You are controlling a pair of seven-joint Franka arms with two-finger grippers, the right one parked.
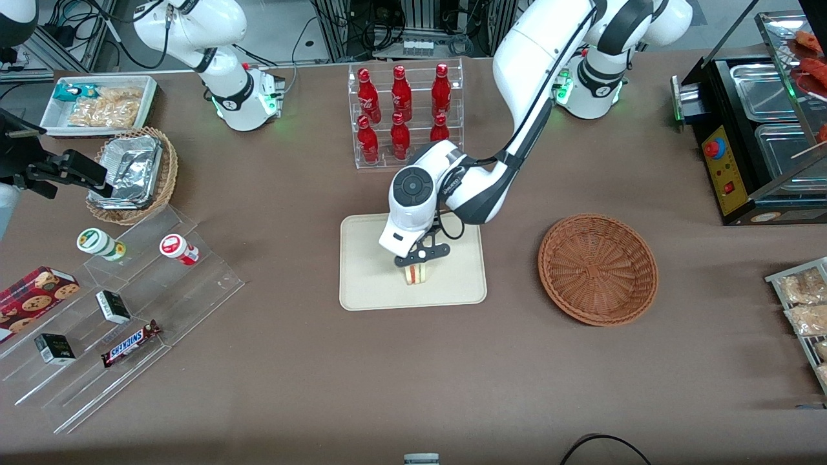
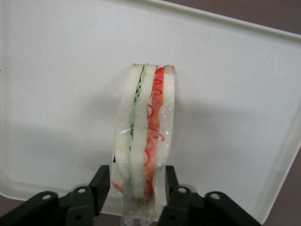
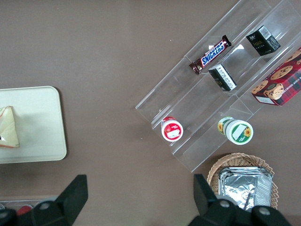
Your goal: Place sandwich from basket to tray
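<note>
The tool (image 1: 421,257) is down over the cream tray (image 1: 362,284), and its two black fingers (image 2: 100,184) stand on either side of the wrapped sandwich (image 1: 417,274), parted at the wedge's narrow end. From the wrist camera the grip looks open, so I'd say it has let go of the sandwich. The wedge stands on edge with its red and green filling showing, and its lower edge appears to be at the tray surface, a little toward six o'clock of the tray's middle, though I can't be sure it bears full weight there.

The reddish-brown wicker basket (image 1: 597,268) sits empty out at three o'clock from the tray, toward the working arm's end of the bench.

To my eye this is the putting-down step, nearly finished. What's wanted next is for the arm to lift straight up, so the wedge isn't dragged or tipped.
</note>
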